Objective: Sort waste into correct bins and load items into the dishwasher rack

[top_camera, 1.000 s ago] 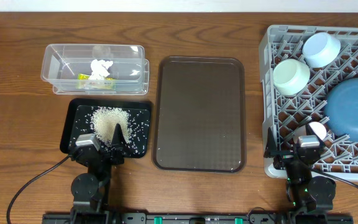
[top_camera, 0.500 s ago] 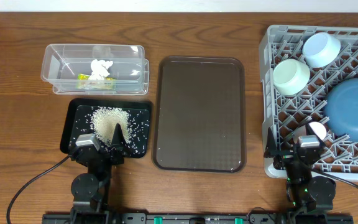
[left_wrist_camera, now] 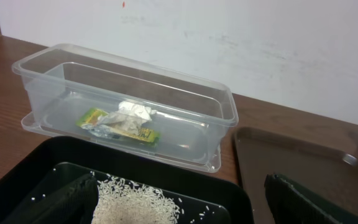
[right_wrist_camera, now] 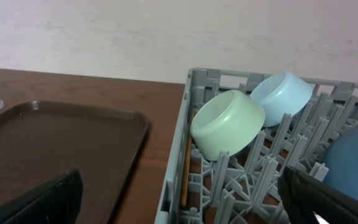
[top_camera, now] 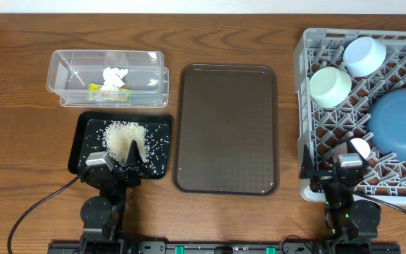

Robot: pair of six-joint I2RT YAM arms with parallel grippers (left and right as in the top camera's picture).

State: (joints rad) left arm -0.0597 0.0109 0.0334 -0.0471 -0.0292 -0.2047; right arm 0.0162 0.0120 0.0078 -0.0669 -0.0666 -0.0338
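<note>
Beneath the left gripper [left_wrist_camera: 180, 182], spread wide and empty, rice [left_wrist_camera: 135, 200] lies between its fingers [left_wrist_camera: 61, 202] on the black tray [left_wrist_camera: 30, 175]

Brown serving tray [top_camera: 225, 127] flat at middle of wooden table [top_camera: 20, 141]; white wall [left_wrist_camera: 260, 31] behind.

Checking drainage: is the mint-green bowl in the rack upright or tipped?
Tipped: the mint-green bowl lies on its side, propped on pegs of the rack.
</note>
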